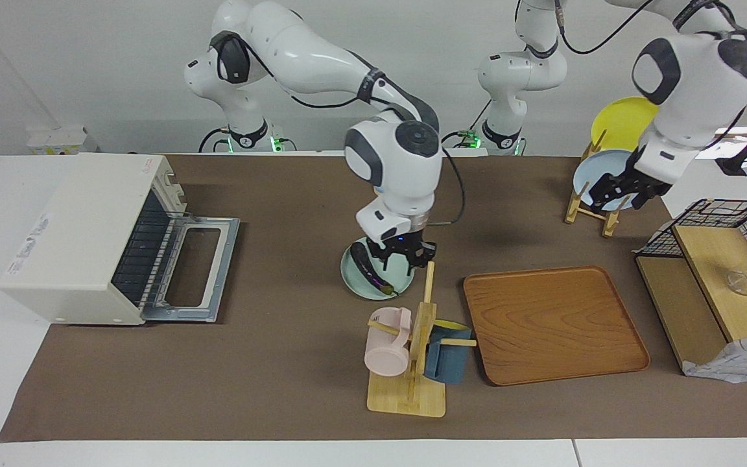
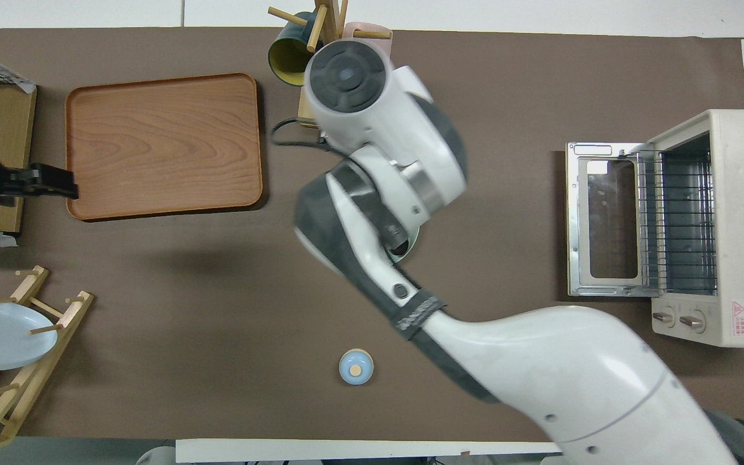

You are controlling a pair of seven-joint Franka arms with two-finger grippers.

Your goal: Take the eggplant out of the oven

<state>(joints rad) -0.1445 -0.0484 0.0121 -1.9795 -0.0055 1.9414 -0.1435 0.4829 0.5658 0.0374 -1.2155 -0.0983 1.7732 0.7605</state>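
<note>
The dark purple eggplant (image 1: 373,267) lies on a pale green plate (image 1: 355,280) in the middle of the table, well away from the oven. My right gripper (image 1: 404,259) is moving well above the table, between that plate and the mug tree, with its fingers spread and not holding the eggplant. In the overhead view my right arm covers the eggplant, and only a sliver of the plate (image 2: 412,248) shows. The cream-white oven (image 1: 88,240) stands at the right arm's end with its door (image 1: 200,272) folded down flat; its wire rack (image 2: 675,219) looks bare. My left gripper (image 1: 626,191) is moving, raised between the wooden shelf and the tray.
A wooden mug tree with a pink mug (image 1: 386,340) and a blue mug (image 1: 448,360) stands beside the plate, farther from the robots. A wooden tray (image 1: 552,324), a plate rack (image 1: 591,207), a wooden shelf with a wire basket (image 1: 717,279) and a small blue-topped object (image 2: 356,367) are also here.
</note>
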